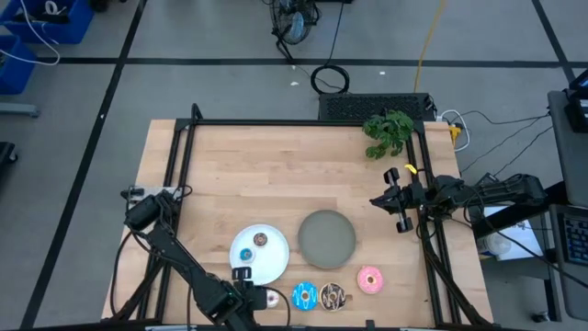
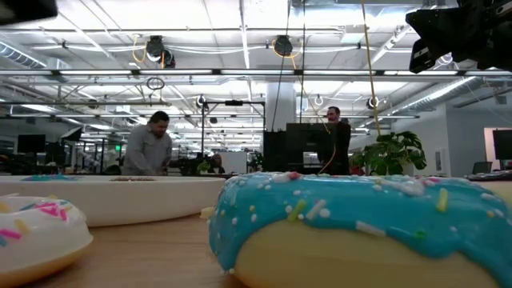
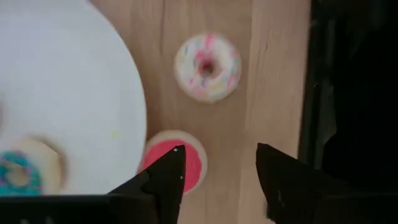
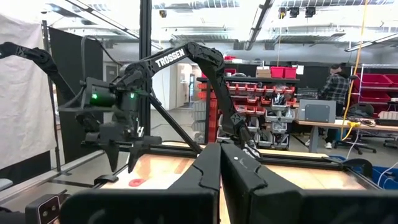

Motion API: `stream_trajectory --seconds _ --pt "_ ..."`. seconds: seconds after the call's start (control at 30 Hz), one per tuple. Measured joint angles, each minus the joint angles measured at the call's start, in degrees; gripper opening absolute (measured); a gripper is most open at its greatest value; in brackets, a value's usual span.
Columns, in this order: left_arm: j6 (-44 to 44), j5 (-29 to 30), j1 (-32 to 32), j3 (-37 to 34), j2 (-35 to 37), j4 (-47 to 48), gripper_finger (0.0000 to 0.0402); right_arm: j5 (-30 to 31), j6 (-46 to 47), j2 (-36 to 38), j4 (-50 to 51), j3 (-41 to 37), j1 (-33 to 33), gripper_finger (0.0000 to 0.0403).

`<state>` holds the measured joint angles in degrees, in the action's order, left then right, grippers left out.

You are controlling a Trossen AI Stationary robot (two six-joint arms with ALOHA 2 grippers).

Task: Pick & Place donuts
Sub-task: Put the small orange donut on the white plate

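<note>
Hovering left gripper [image 3: 217, 171], jaws wide | red donut [image 3: 176, 165] (one) | right jaws closed

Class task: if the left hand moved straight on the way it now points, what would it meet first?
The left hand points down at the table, fingers open. Straight on, it would probably meet bare wood first, with the red donut just beside one finger; depth is unclear. The whitish-pink donut lies farther off.

White plate [image 1: 272, 265]: round, near front edge of table, left of centre.
Grey plate [image 1: 327, 237]: round, just right of white plate, apart from it.
Table [image 1: 257, 175]: light wood, dark frame rails along sides.
Plant [image 1: 388, 132]: green, back right corner.
Persons [image 2: 151, 145]: two, standing in room behind.
</note>
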<state>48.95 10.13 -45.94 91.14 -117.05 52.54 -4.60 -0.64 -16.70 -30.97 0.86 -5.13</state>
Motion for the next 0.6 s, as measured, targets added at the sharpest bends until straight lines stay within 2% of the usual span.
stream_trajectory --seconds 0.2,0.6 --pt "3.2 -1.4 -0.6 -3.8 0.0 -0.4 0.0162 0.0 0.1 0.0 0.0 0.0 0.0 0.0000" --pt "4.4 -2.2 -0.7 -9.2 0.1 -6.4 0.0159 0.0 0.0 0.0 0.0 0.0 0.0 0.0000"
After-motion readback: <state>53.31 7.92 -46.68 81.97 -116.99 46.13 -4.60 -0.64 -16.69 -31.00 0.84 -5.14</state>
